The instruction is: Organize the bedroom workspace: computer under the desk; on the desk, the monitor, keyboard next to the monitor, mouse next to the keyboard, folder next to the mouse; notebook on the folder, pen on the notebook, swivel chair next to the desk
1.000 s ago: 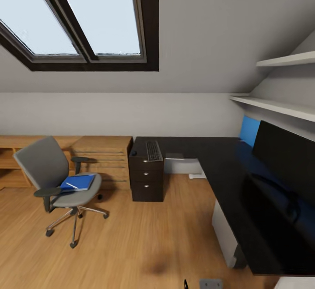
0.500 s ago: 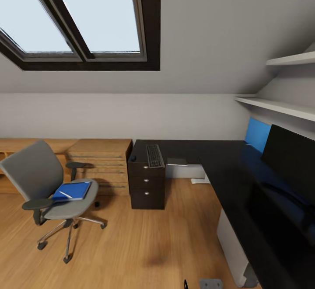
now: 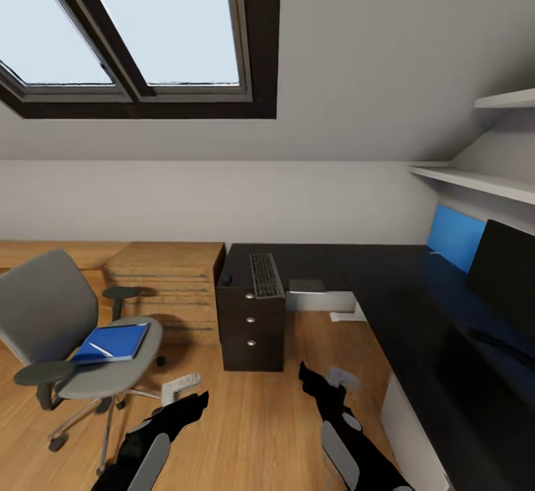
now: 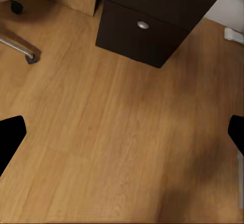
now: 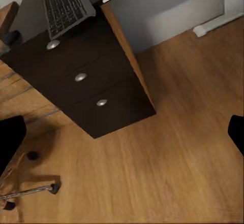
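Observation:
The grey swivel chair [image 3: 52,320] stands on the floor at the left, apart from the black L-shaped desk [image 3: 386,275]. On its seat lies a flat blue folder [image 3: 111,341] with the white pen [image 3: 100,350] across it; I cannot tell the notebook apart from the folder. The keyboard [image 3: 266,275] [image 5: 63,5] and the small black mouse [image 3: 226,281] lie on the desk end above the drawer unit [image 3: 251,324]. At the right edge stands the monitor [image 3: 509,272]. A grey boxy case [image 3: 319,298], seemingly the computer, sits under the desk. My left gripper [image 3: 189,393] [image 4: 122,135] and right gripper [image 3: 325,374] [image 5: 122,135] hang open over the floor.
A light wooden drawer chest [image 3: 167,275] stands between the chair and the desk's drawer unit. Wall shelves [image 3: 475,179] run above the desk at the right. The chair's chrome base [image 4: 18,49] lies near my left gripper. Bare wooden floor [image 3: 253,417] spreads in front of me.
The view has shifted, pushing the chair and desk outward in the picture. Both arms have come up into the head view from below.

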Available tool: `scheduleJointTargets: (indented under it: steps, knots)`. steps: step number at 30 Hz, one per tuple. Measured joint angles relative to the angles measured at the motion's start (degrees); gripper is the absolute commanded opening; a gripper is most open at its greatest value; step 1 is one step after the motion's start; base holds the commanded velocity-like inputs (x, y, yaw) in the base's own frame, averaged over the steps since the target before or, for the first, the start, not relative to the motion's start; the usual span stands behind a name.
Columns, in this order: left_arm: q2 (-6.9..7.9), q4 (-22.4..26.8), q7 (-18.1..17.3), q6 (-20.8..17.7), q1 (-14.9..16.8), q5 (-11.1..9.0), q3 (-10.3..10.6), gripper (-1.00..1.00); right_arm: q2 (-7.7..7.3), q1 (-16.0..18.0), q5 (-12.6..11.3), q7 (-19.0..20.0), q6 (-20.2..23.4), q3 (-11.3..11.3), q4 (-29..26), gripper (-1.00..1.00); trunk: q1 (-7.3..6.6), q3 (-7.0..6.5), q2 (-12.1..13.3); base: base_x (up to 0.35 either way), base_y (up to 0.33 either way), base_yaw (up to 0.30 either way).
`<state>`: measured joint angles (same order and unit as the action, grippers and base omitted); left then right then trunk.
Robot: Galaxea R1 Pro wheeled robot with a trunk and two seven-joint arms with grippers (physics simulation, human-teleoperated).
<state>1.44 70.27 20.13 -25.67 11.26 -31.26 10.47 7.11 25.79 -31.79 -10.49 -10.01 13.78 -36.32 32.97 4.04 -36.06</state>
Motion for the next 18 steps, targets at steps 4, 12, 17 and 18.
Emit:
scheduleJointTargets:
  steps: [4,12,17,18]
  knots:
    - [0.06,2.6,0.0,-1.9,0.0,0.0,-0.8,1.0,-0.23,3.5,-16.0,0.2,6.0,-0.4,-5.1,1.0,0.0,0.0,0.0,0.328,0.001,0.0]
    - [0.26,3.5,0.0,-2.3,-0.1,-0.2,-1.0,1.0,-2.31,5.0,-26.1,1.5,7.2,0.5,-4.6,1.0,0.0,0.02,0.0,0.328,0.086,0.0]
    - [0.34,0.4,0.0,-2.0,-0.1,0.0,-1.0,1.0,-2.69,5.1,-26.0,9.7,7.0,0.9,-2.8,1.0,0.0,0.01,0.0,0.328,0.138,0.0]
    - [0.34,0.1,0.0,-1.9,-0.1,0.1,-1.0,1.0,-2.73,5.0,-26.0,11.1,7.1,0.9,-2.8,1.0,0.0,0.02,0.0,0.325,0.158,0.0]
